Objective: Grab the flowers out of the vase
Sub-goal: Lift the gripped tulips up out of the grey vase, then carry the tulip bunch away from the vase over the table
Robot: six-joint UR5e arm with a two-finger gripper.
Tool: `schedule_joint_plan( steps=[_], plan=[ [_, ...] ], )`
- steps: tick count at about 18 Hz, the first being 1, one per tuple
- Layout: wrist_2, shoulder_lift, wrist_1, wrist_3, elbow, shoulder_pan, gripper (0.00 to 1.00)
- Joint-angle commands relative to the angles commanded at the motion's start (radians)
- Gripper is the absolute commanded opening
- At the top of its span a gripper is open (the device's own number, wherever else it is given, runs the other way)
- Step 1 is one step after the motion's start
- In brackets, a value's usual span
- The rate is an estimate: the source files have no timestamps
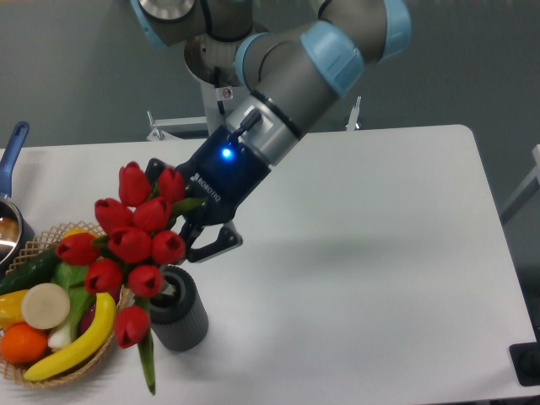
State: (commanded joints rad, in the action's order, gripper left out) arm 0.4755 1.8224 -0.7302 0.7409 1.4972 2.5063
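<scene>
The flowers (133, 241), a bunch of red tulip buds on green stems, hang tilted to the left above the vase. My gripper (187, 226) is shut on their stems just behind the buds. The vase (179, 309), a small dark grey ribbed cup, stands on the white table below and slightly right of the bunch. One long green leaf (148, 363) droops down past the vase's left side. The stem ends are hidden behind the buds and fingers, so I cannot tell whether they are clear of the vase's mouth.
A wicker basket (51, 373) at the left front holds a banana, an orange, a cucumber and other produce, partly under the bunch. A pot with a blue handle (13, 152) sits at the far left edge. The arm's base stands behind the table.
</scene>
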Motion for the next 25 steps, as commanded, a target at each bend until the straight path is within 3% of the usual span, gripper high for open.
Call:
schedule_joint_plan(
  steps=[6,13,25],
  plan=[
    [0.000,-0.014,-0.003,-0.011,0.005,0.167,0.42],
    [0.005,0.015,0.000,0.047,0.008,0.330,0.42],
    [-0.005,0.023,0.003,0.113,0.072,0.425,0.42]
  ],
)
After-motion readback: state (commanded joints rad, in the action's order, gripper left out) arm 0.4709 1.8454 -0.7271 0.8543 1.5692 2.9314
